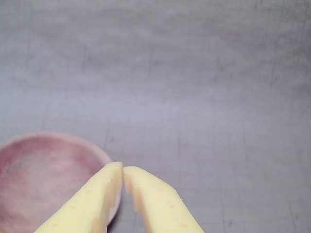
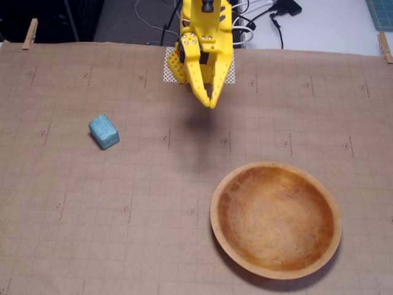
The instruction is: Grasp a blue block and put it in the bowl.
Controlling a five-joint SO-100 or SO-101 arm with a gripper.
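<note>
The worktop [image 2: 73,246] is covered by a brown gridded mat, held by wooden clips at its far corners. The bowl [image 2: 276,219] sits on it at lower right in the fixed view, empty; the wrist view catches only part of it at lower left [image 1: 97,148]. The yellow gripper [image 2: 212,104] hangs above the mat near the far edge, pointing mostly forward, its fingers [image 1: 109,177] together with the tips nearly touching and nothing between them. The block [image 2: 104,131] lies on the mat at left in the fixed view, well apart from both gripper and bowl, and is out of the wrist view altogether.

The step in hand looks like the reach. To do it well, I would spread the fingers first, swing toward the block's side, and turn the wrist so the fingers straddle its narrow width, since it lies askew to the grid. Descend until the tips flank its sides, then close gently; it looks soft.

No brand, label or readable writing shows anywhere.
</note>
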